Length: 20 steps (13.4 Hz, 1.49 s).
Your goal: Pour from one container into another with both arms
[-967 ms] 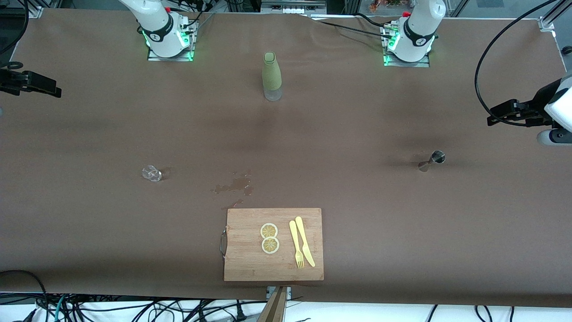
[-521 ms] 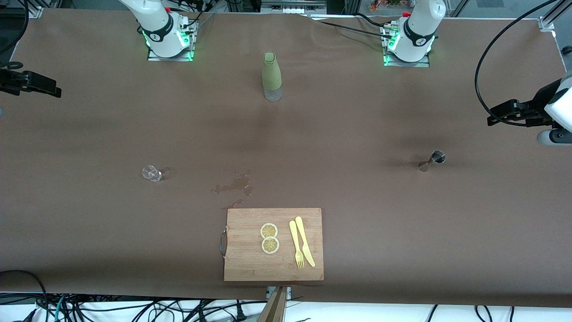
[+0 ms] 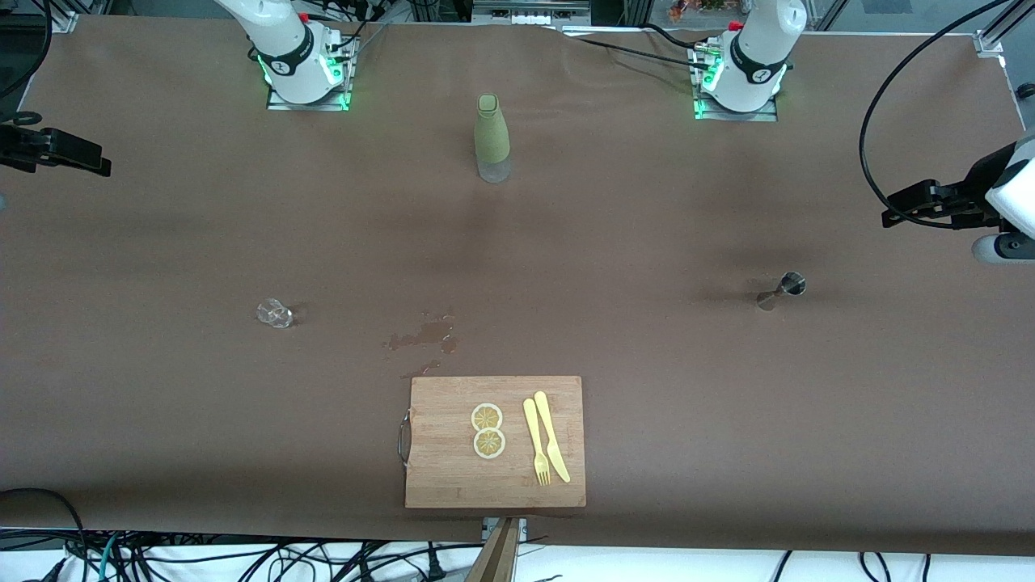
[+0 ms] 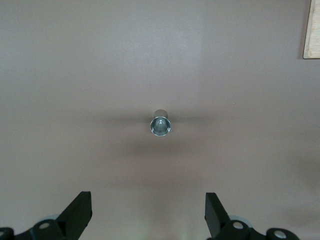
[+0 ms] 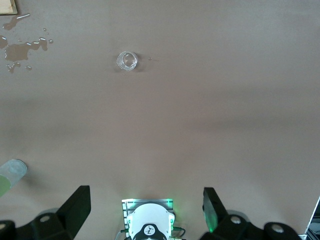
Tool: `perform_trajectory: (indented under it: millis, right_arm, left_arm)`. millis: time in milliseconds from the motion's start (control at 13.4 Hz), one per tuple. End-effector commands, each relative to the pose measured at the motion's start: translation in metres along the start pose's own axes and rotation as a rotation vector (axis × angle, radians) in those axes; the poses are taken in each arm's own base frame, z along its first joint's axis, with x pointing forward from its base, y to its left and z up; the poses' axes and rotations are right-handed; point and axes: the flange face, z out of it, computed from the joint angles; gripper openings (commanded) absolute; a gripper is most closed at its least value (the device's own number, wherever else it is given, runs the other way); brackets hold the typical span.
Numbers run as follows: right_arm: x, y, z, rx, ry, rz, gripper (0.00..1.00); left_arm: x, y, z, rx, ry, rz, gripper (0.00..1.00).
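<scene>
The small steel jigger [image 3: 783, 291] stands upright on the brown table toward the left arm's end. In the left wrist view the jigger [image 4: 160, 124] is seen from straight above, its top cup open. My left gripper [image 4: 147, 200] hangs high over it, open and empty. The tiny clear faceted glass cup [image 3: 275, 313] stands toward the right arm's end. The right wrist view shows that cup [image 5: 127, 61] far below. My right gripper [image 5: 146, 195] is open and empty, high above the table near its own base [image 5: 148, 222].
A tall olive-green sleeved bottle [image 3: 492, 137] stands mid-table near the bases. A wet spill [image 3: 424, 333] lies between the cup and a wooden cutting board [image 3: 441, 477]. Lemon slices [image 3: 487, 430] and a yellow fork and knife [image 3: 546, 447] lie on the board.
Nothing on the table has moved. The left arm's hand has not shifted.
</scene>
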Motion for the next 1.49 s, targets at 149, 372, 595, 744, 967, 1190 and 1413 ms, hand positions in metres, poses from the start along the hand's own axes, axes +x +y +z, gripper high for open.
perform_trajectory:
  millis: [149, 372, 595, 744, 967, 1190, 1413]
  right_arm:
    - [-0.002, 0.002, -0.002, -0.002, 0.008, 0.013, 1.0]
    - [-0.001, 0.002, -0.001, -0.002, 0.007, 0.013, 1.0]
    - [-0.001, 0.003, -0.002, 0.004, 0.01, 0.014, 1.0]
    - [0.008, 0.008, 0.007, 0.003, -0.001, 0.024, 1.0]
    - [0.013, 0.013, 0.016, -0.009, -0.025, 0.037, 1.0]
    - [0.019, 0.021, 0.027, -0.006, -0.051, 0.047, 1.0]
    - [0.03, 0.025, 0.042, 0.005, -0.083, 0.052, 1.0]
  left_arm:
    - [-0.007, -0.002, -0.005, -0.025, 0.014, 0.019, 1.0]
    - [-0.007, -0.002, -0.005, -0.025, 0.013, 0.021, 1.0]
    - [-0.007, -0.002, -0.005, -0.025, 0.013, 0.019, 1.0]
    - [-0.006, -0.002, -0.004, -0.028, 0.013, 0.019, 1.0]
    - [-0.007, -0.01, -0.003, -0.023, 0.008, 0.022, 1.0]
    - [-0.005, -0.055, 0.006, -0.03, -0.002, 0.146, 1.0]
    - [-0.008, -0.088, 0.012, -0.035, -0.009, 0.275, 1.0]
